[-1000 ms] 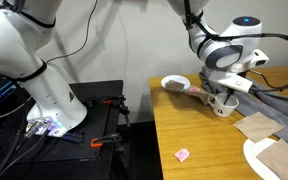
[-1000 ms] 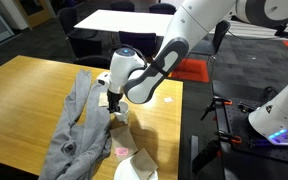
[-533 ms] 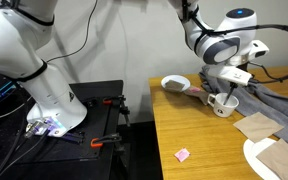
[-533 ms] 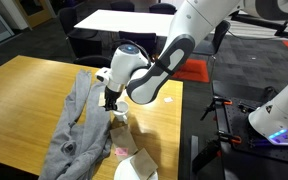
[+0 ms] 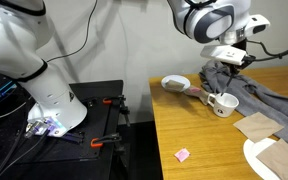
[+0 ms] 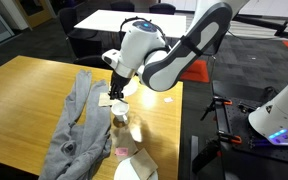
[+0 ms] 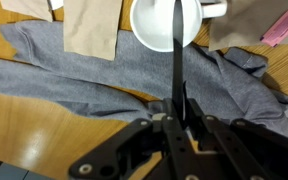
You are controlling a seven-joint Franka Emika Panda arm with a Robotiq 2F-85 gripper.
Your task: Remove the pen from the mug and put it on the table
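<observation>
The pen (image 7: 176, 70) has left the mug (image 7: 146, 25) (now hanging above).
</observation>
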